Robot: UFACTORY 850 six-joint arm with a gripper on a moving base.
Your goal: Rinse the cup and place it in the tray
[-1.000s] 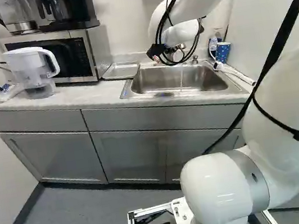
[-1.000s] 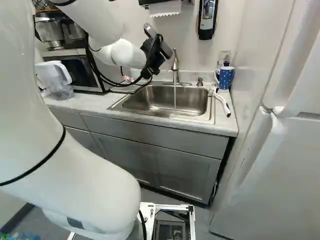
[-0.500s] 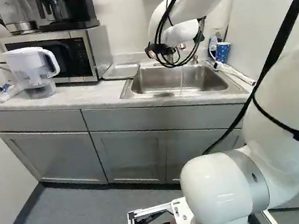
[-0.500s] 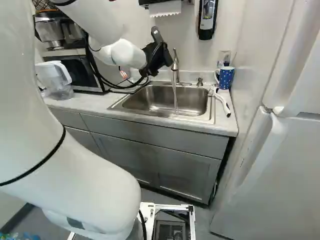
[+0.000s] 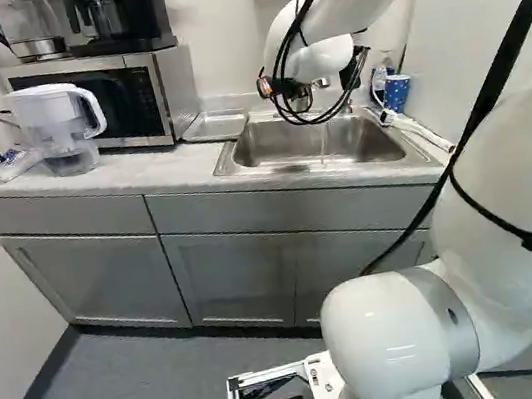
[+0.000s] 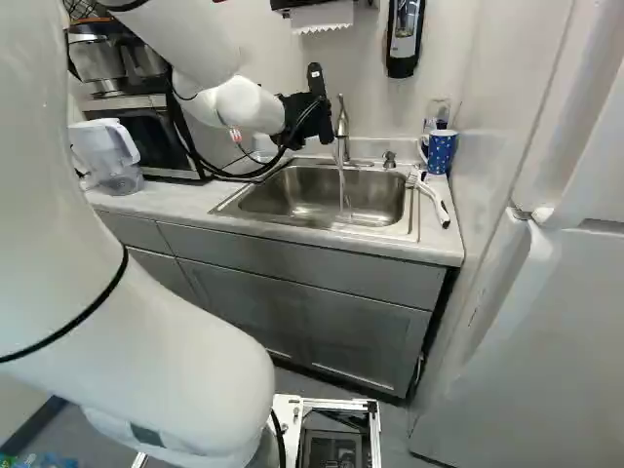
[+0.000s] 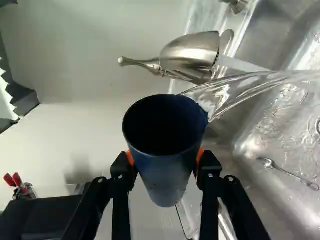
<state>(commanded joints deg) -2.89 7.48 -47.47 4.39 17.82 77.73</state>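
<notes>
Near the faucet, at the sink's left end in the right base view, my black gripper (image 6: 310, 115) hangs over the back rim. In the wrist view the gripper (image 7: 166, 162) is shut on a dark blue cup (image 7: 167, 175), an orange pad on either side, the cup's mouth facing the camera. Water (image 7: 240, 90) runs beside the cup's rim from the faucet (image 7: 192, 52) and spreads into the sink (image 6: 292, 195). Neither base view lets me make out the cup. The metal tray (image 5: 217, 126) lies on the counter between microwave and sink.
A blue dotted mug (image 6: 442, 151) and a white-handled brush (image 6: 435, 203) are right of the sink. A spoon (image 7: 287, 172) lies in the basin. Left of the tray stand the microwave (image 5: 99, 102) and a water pitcher (image 5: 57, 126).
In the right base view my gripper has swung right and turned more upright near the faucet, the cup moving with it. The water stream now bends. The base has not moved.
</notes>
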